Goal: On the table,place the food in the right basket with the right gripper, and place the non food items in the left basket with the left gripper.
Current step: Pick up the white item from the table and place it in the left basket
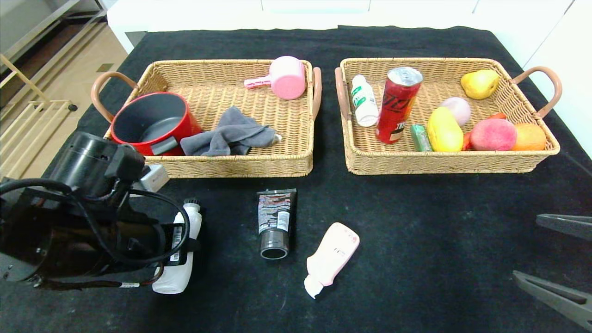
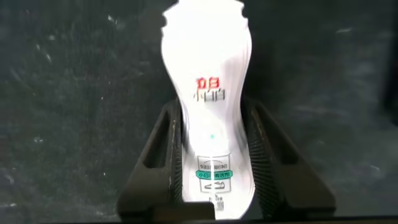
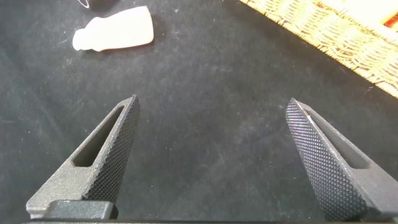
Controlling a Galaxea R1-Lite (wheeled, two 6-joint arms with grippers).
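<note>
Half the white bottle (image 1: 180, 259) hidden, probably gripped, left hand (image 2: 214, 165).

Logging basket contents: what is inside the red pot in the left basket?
Nothing shows inside the red pot: only its dark grey interior. The near part of its floor is hidden by its own rim. A grey cloth lies beside it.

Tan tiled floor (image 1: 69, 78) at far left, with a pale wooden rack (image 1: 27, 125) standing on it. White cabinet fronts (image 1: 323, 11) run behind, evenly lit.
</note>
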